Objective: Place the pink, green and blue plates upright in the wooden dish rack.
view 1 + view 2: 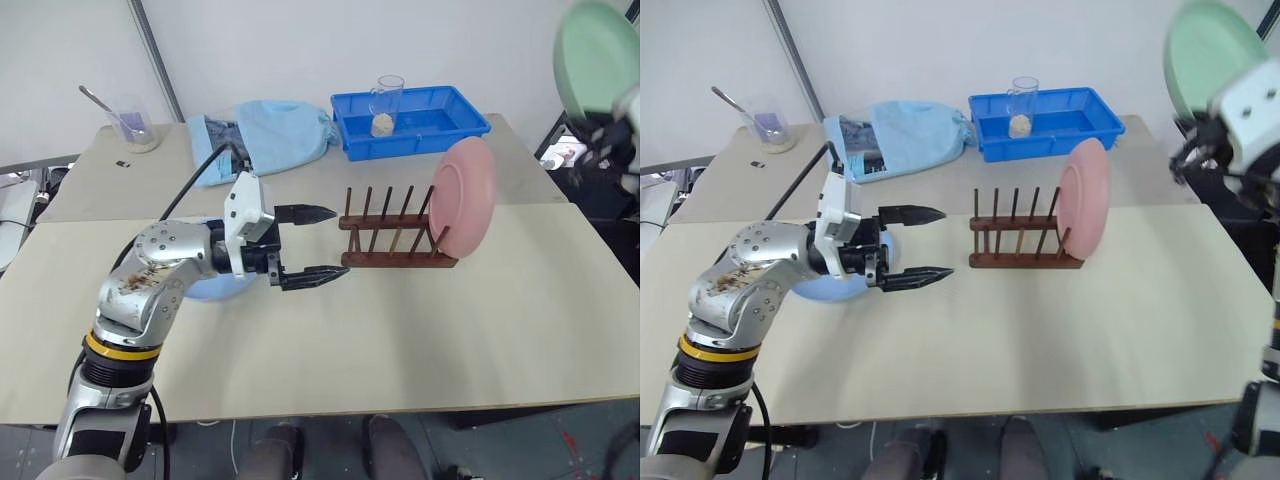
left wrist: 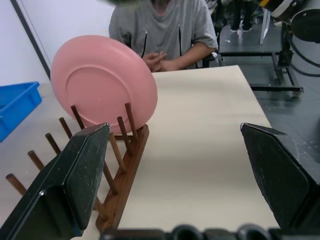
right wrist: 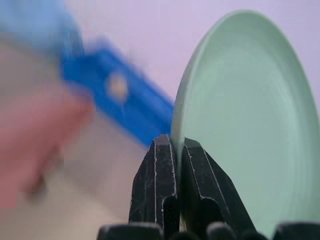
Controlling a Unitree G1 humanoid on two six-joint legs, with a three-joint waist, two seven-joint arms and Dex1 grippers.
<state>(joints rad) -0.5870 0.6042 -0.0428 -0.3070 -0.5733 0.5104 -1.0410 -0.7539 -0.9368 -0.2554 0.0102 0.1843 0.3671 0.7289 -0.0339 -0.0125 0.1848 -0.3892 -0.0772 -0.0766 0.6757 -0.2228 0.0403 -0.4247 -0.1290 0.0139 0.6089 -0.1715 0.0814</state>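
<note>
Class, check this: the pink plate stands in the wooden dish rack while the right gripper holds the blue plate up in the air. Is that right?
Not quite. The pink plate does stand in the wooden dish rack, but the right gripper holds the green plate, not the blue one, as the right wrist view shows.

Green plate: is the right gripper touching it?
Touching. The right wrist view shows the right gripper closed on the rim of the green plate, its edge pinched between the fingers.

Head cams look down, share rack [image 1: 398, 238]; wrist cams close along tools.
</note>
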